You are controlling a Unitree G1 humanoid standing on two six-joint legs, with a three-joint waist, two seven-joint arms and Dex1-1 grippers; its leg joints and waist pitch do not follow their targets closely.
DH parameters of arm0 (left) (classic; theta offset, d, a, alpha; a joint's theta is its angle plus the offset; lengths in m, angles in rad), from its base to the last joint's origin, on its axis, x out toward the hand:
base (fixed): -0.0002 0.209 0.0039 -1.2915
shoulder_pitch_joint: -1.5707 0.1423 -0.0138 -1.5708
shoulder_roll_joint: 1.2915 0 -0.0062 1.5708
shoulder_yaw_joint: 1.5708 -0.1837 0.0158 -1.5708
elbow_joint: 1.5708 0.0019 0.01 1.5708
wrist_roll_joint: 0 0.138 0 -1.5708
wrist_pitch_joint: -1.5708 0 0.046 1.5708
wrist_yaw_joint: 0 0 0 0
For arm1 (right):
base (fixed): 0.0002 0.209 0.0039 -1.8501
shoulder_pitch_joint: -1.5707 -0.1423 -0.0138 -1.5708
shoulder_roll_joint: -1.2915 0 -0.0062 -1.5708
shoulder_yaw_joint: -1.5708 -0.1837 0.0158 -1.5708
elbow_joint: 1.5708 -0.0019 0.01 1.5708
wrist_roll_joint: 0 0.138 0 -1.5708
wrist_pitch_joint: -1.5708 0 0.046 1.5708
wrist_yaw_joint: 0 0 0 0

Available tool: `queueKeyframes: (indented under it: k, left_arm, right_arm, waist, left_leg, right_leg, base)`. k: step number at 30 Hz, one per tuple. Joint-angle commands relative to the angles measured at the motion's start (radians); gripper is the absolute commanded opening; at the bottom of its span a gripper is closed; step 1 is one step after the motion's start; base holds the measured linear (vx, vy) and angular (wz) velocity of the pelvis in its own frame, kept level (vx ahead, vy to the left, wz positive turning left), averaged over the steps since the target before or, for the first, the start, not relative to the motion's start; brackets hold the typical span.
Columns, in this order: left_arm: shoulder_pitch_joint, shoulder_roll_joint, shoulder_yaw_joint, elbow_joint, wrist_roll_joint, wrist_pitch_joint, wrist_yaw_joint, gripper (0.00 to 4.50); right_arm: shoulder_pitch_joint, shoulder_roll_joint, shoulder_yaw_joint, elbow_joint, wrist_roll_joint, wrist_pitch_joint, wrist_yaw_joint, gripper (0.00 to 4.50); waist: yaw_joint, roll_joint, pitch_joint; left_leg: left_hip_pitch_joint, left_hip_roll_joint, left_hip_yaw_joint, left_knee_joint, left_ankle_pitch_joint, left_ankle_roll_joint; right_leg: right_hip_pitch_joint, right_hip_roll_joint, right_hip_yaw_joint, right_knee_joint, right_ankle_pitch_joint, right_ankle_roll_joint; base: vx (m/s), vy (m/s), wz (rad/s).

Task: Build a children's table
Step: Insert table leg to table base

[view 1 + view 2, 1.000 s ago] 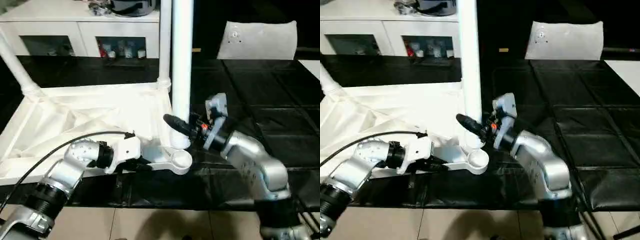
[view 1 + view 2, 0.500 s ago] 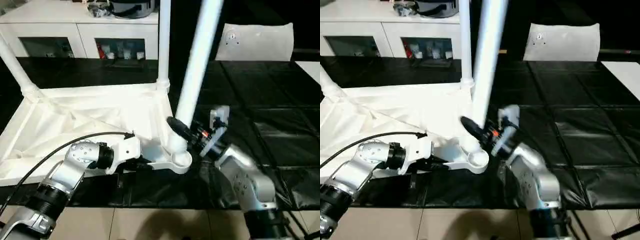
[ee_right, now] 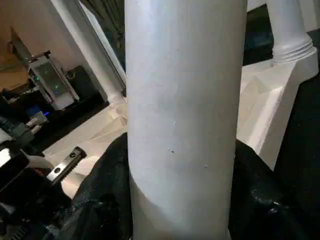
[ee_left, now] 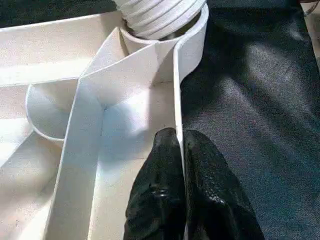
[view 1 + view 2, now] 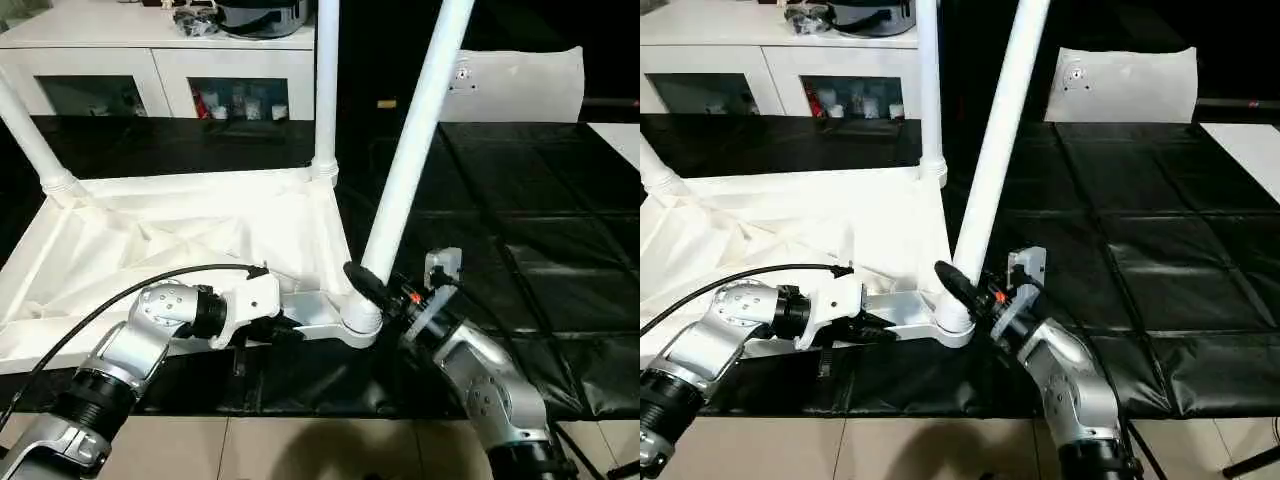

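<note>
The white plastic square table top [image 5: 190, 240] lies upside down on a black quilted mat [image 5: 520, 230], its X-ribbed underside facing up; its far left part runs out of the head views. The left gripper [image 4: 181, 165], 2 black fingers pressed together, pinches the thin upright rim of the table top near the front corner socket [image 5: 355, 320]; the rim's edge disappears between the fingers [image 4: 155, 190]. The right gripper [image 5: 365, 290] is clamped around the base of a long white tapered round leg [image 5: 410, 150], which leans to the right with its foot in that socket; the leg's top is cut off by the picture edge, and in the right wrist view the leg covers most of what lies behind it. 2 more white legs, one at the back corner [image 5: 325, 90] and one at the left corner [image 5: 30, 130], stand in their sockets, both cropped at the top. Behind stands a white cabinet with glass doors [image 5: 150, 80], its contents too small to make out; a white panel [image 5: 520, 85] leans further back; pale floor tiles [image 5: 300, 450] show at the front.
</note>
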Motion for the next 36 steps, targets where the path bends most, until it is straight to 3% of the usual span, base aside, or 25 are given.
queueKeyframes:
  k: [1, 12, 17, 19, 20, 21, 22, 26, 30, 34, 36]
  left_arm:
    - [-0.010, 0.009, -0.001, 0.030, 0.033, 0.007, 0.024, 0.00]
    - [-0.022, 0.009, 0.001, 0.051, 0.042, 0.003, 0.033, 0.00]
    - [-0.027, 0.010, 0.000, 0.057, 0.048, 0.002, 0.037, 0.00]
    - [-0.030, 0.011, 0.001, 0.061, 0.051, 0.001, 0.040, 0.00]
    - [-0.032, 0.011, 0.001, 0.064, 0.051, -0.001, 0.039, 0.00]
    - [-0.032, 0.011, 0.001, 0.065, 0.051, -0.002, 0.039, 0.00]
    - [-0.033, 0.010, 0.001, 0.065, 0.048, -0.004, 0.036, 0.00]
    - [-0.031, 0.002, -0.004, 0.052, 0.037, -0.007, 0.022, 0.00]
    - [-0.040, 0.003, -0.014, 0.056, 0.049, -0.017, 0.020, 0.00]
    - [-0.050, 0.007, -0.027, 0.064, 0.059, -0.029, 0.018, 0.00]
    - [-0.065, 0.007, -0.039, 0.078, 0.072, -0.044, 0.009, 0.00]
  right_arm:
    - [0.026, -0.016, -0.005, 0.011, -0.009, -0.010, 0.011, 1.89]
    - [0.080, -0.048, -0.021, -0.012, -0.006, -0.021, 0.030, 1.89]
    - [0.098, -0.073, -0.016, -0.033, -0.011, -0.029, 0.043, 1.89]
    - [0.121, -0.100, -0.006, -0.067, -0.019, -0.028, 0.060, 1.89]
    - [0.134, -0.119, 0.006, -0.089, -0.028, -0.027, 0.070, 1.89]
    - [0.140, -0.128, 0.012, -0.098, -0.033, -0.026, 0.074, 1.89]
    - [0.142, -0.140, 0.025, -0.104, -0.048, -0.027, 0.076, 1.89]
    - [0.091, -0.180, 0.113, -0.091, -0.170, -0.051, 0.067, 1.89]
    - [0.037, -0.214, 0.165, -0.088, -0.212, -0.032, 0.094, 1.89]
    - [0.008, -0.258, 0.214, -0.088, -0.238, -0.019, 0.136, 1.89]
    - [-0.020, -0.295, 0.256, -0.070, -0.263, -0.012, 0.195, 1.89]
  waist:
    - [-0.010, 0.004, -0.051]
    - [-0.007, 0.003, -0.051]
    - [-0.015, 0.002, -0.044]
    - [-0.022, 0.002, -0.042]
    - [-0.024, 0.006, -0.044]
    - [-0.030, 0.013, -0.038]
    - [-0.033, 0.013, -0.037]
    - [-0.048, 0.013, -0.033]
    - [-0.064, 0.007, -0.033]
    - [-0.071, 0.010, -0.029]
    - [-0.071, 0.008, -0.027]
  left_leg:
    - [-0.004, 0.018, -0.005, -0.077, -0.290, 0.034]
    - [-0.004, 0.018, -0.005, -0.080, -0.298, 0.038]
    - [0.000, 0.010, -0.005, -0.072, -0.338, 0.033]
    - [0.011, 0.008, -0.005, -0.066, -0.367, 0.030]
    - [0.017, 0.011, -0.006, -0.067, -0.374, 0.031]
    - [0.022, 0.025, -0.012, -0.076, -0.419, 0.034]
    - [0.024, 0.032, -0.018, -0.082, -0.460, 0.029]
    - [0.021, 0.028, -0.027, -0.084, -0.499, 0.013]
    - [0.011, 0.020, -0.031, -0.082, -0.482, 0.010]
    - [0.018, 0.021, -0.032, -0.079, -0.503, 0.011]
    - [0.015, 0.024, -0.036, -0.082, -0.515, 0.011]
  right_leg:
    - [0.045, -0.070, 0.044, -0.099, -0.594, 0.031]
    - [0.046, -0.069, 0.047, -0.098, -0.584, 0.026]
    - [0.043, -0.065, 0.027, -0.118, -0.666, 0.068]
    - [0.038, -0.063, 0.013, -0.133, -0.694, 0.090]
    - [0.039, -0.064, 0.012, -0.133, -0.681, 0.084]
    - [0.043, -0.062, 0.004, -0.135, -0.656, 0.074]
    - [0.046, -0.062, 0.003, -0.133, -0.642, 0.073]
    - [0.055, -0.071, 0.003, -0.127, -0.662, 0.071]
    - [0.059, -0.075, 0.003, -0.128, -0.683, 0.069]
    - [0.055, -0.072, -0.006, -0.137, -0.703, 0.082]
    - [0.057, -0.073, -0.008, -0.133, -0.696, 0.082]
  base:
    - [0.000, 0.000, 0.00]
    - [0.000, 0.000, 0.00]
    - [0.000, 0.000, 0.00]
    - [0.000, 0.000, 0.00]
    - [0.000, 0.000, 0.00]
    - [0.000, 0.000, 0.00]
    - [0.000, 0.000, 0.00]
    - [0.000, 0.000, 0.00]
    - [0.000, 0.000, 0.00]
    - [0.000, 0.000, 0.00]
    - [0.000, 0.000, 0.00]
